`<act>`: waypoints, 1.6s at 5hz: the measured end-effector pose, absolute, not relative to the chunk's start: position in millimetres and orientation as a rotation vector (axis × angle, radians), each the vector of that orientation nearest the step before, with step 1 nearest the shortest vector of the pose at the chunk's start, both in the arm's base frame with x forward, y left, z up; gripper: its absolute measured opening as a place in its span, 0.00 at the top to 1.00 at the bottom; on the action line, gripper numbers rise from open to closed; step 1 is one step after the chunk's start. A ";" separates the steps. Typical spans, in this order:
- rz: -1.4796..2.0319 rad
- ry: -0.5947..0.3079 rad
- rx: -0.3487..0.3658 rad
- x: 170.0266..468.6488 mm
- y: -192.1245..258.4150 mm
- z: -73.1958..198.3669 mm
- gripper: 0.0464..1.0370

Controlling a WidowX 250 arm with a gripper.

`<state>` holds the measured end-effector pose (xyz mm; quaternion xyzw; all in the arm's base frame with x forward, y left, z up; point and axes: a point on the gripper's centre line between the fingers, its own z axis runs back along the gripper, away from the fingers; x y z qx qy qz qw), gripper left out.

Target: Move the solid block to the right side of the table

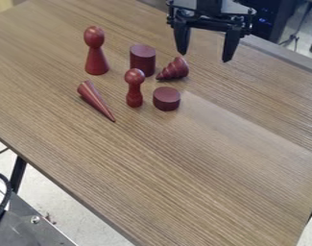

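1. The end effector [205, 56] is at the top of the view, above the tabletop [203, 163]; its two fingers are spread, with nothing between them.
2. There are two solid blocks: the tall cylinder [142, 61] stands behind, and the short cylinder [166, 99] is nearer the camera.
3. The ridged cone [174, 69] lies between these cylinders and the end effector.

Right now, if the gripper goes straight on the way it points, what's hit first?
Pointing down, the gripper would probably meet the tabletop first. One finger hangs close to the ridged cone in this view and might clip it; depth is unclear.
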<state>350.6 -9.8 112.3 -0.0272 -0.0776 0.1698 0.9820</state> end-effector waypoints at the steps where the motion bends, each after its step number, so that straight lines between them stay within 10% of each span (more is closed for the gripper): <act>1: 0.345 -0.121 -0.051 347.7 -9.6 101.5 0.04; 5: 0.490 -0.131 -0.027 343.4 69.2 97.0 0.04; 8: 0.742 0.150 -0.165 287.6 76.4 63.6 0.04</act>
